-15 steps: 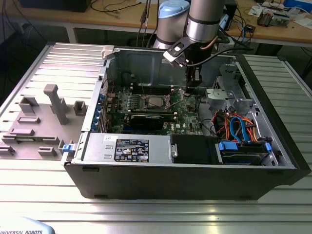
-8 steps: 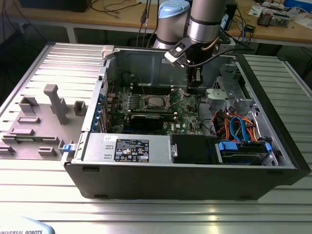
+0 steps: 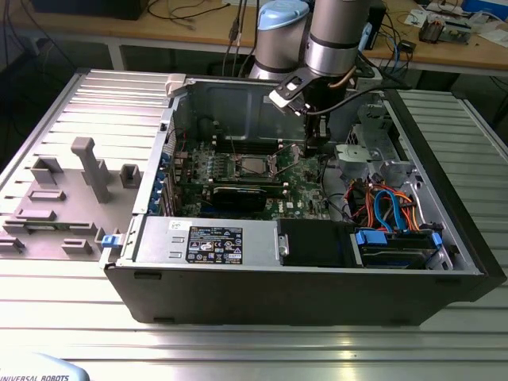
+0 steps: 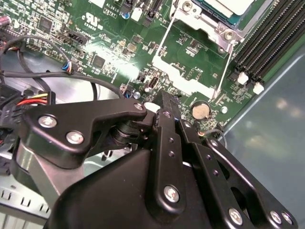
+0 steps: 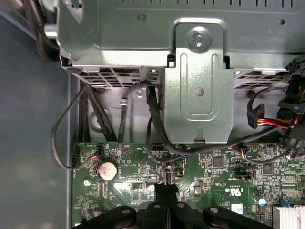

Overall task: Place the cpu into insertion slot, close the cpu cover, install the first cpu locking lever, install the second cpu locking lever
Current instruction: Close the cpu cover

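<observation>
Second wrist view: our fingers (image 4: 164, 109), pressed together, hover near the seated cpu (image 4: 228, 5). We judge the locking lever (image 4: 225, 71) step needs exact aim.

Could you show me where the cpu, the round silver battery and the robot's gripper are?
cpu (image 3: 249, 164): exterior view, middle of its silver-grey top.
round battery (image 5: 107, 170): first wrist view, centre of its shiny face.
gripper (image 5: 167, 190): first wrist view, midway between its black fingertips.

Green motherboard (image 5: 209, 177), dull silver cpu (image 3: 252, 165), black pincer (image 5: 167, 189), blue and orange cables (image 3: 389, 205), ribbed silver-grey desk (image 3: 238, 349).
</observation>
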Available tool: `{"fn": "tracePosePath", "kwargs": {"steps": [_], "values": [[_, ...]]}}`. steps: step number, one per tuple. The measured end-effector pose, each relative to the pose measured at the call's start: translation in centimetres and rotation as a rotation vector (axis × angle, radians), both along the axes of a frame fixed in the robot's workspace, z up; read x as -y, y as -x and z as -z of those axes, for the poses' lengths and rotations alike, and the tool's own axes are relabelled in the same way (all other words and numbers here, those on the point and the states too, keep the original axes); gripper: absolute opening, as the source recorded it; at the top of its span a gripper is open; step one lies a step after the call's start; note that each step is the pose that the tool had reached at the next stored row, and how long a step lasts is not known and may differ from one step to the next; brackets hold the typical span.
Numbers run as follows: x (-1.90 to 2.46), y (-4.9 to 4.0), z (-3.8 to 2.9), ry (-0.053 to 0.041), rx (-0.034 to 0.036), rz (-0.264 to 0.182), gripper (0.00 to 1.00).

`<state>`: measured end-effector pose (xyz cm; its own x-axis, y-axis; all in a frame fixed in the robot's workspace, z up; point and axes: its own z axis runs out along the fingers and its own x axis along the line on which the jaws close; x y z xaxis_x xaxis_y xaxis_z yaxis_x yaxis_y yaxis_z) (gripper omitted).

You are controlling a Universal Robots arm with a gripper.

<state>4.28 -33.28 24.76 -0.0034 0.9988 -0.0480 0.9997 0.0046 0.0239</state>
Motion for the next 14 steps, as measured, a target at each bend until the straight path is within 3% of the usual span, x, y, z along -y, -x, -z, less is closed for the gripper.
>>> {"fn": "tracePosePath", "kwargs": {"steps": [5, 14], "values": [[-0.01, 0.92, 0.22, -0.0015, -0.0003, -0.005, 0.11], [-0.04, 0.98, 0.23, -0.0024, -0.0003, -0.005, 0.11]]}}
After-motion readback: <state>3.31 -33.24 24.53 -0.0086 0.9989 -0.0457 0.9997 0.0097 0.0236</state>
